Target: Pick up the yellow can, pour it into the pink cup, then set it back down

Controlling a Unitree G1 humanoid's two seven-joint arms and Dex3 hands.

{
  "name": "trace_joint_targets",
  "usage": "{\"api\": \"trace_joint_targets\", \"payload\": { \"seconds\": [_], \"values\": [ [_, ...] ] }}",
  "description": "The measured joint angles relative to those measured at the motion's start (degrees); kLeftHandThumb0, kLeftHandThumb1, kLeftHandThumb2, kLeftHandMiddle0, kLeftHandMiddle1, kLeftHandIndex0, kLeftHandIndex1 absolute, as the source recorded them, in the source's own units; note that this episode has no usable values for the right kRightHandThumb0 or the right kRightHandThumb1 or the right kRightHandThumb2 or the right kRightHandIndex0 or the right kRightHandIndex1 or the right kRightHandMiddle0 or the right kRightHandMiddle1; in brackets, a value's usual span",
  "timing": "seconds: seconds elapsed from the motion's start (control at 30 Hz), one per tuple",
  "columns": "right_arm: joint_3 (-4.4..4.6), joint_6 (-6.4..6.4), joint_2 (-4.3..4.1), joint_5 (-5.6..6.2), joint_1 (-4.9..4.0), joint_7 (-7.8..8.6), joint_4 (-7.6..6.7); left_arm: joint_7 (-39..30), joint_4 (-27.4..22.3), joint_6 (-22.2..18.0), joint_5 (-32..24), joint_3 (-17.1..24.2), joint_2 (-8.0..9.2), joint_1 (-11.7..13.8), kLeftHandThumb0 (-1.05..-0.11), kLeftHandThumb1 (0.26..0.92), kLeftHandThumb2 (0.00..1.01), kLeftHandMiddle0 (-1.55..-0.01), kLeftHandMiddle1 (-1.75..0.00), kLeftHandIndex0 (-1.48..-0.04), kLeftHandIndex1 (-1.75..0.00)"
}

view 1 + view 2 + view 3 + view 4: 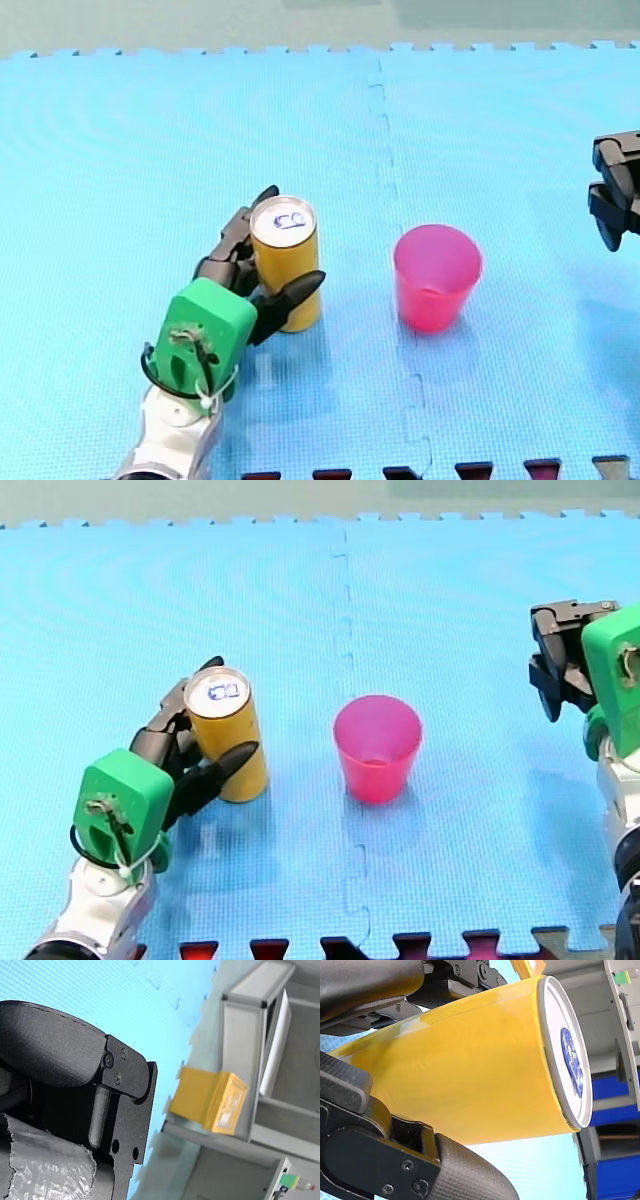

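The left hand (243, 283) had its fingers (296, 291) closed round the can (288, 258), upright on the mat (150, 150). The cup (436, 280) stood apart, beyond the can from the fingers, and the right hand (560, 665) hung further off. Lifting straight up, gripped firmly, before tilting looked wisest.

Carrying surface: blue foam mat (150, 130) of interlocking tiles (toothed seams visible). Standing directly on it:
- yellow can (285, 255), upright, left of the centre seam, with the left hand (240, 282) closed round it
- pink cup (436, 275), upright, right of that seam and apart from the can
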Motion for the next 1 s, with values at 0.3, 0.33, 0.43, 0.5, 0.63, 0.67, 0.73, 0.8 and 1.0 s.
{"api": "trace_joint_targets", "payload": {
  "seconds": [0.3,0.33,0.43,0.5,0.63,0.67,0.73,0.8,1.0],
  "values": [
    [0.51,-0.14,0.06,-0.16,0.13,-0.76,-0.12,0.6,0.1,-0.3,-0.3,0.2,-0.74,-0.4,-1.048,0.841,0.0,-0.33,0.0,-0.28,0.0],
    [0.58,-0.2,0.09,-0.19,0.17,-0.87,-0.14,0.6,0.1,-0.4,-0.3,0.2,-0.77,-0.4,-1.048,0.837,0.0,-0.33,-0.01,-0.29,0.0],
    [0.72,-0.28,0.16,-0.28,0.31,-1.07,-0.2,0.6,0.0,-0.5,-0.3,0.1,-0.77,-0.3,-1.048,0.824,0.0,-0.33,-0.01,-0.29,0.0],
    [0.82,-0.38,0.19,-0.36,0.43,-1.22,-0.24,0.6,-0.2,-0.6,-0.3,0.1,-0.75,-0.2,-1.048,0.818,0.0,-0.34,-0.01,-0.29,0.0],
    [0.93,-0.58,0.22,-0.43,0.6,-1.37,-0.34,3.3,-0.3,-0.7,0.0,0.2,-0.98,0.0,-0.787,0.834,0.0,-0.69,-0.07,-0.66,-0.05],
    [0.93,-0.58,0.23,-0.42,0.6,-1.34,-0.34,4.8,-0.3,-0.7,0.2,0.3,-1.13,0.0,-0.693,0.841,0.0,-0.78,-0.08,-0.74,-0.05],
    [0.93,-0.58,0.26,-0.42,0.61,-1.19,-0.34,8.3,-0.3,-0.7,0.6,0.3,-1.5,0.0,-0.571,0.85,0.0,-0.93,-0.08,-0.88,-0.04],
    [0.93,-0.58,0.28,-0.41,0.61,-1.01,-0.34,11.7,-0.3,-0.5,1.1,0.3,-1.96,0.0,-0.491,0.843,0.0,-1.06,-0.08,-1.0,-0.05],
    [0.56,-0.53,0.35,0.3,0.77,0.12,-0.38,22.1,-0.4,-0.6,4.2,-0.2,-3.13,0.1,-0.408,0.83,0.0,-1.19,-0.08,-1.14,-0.04]
  ]
}}
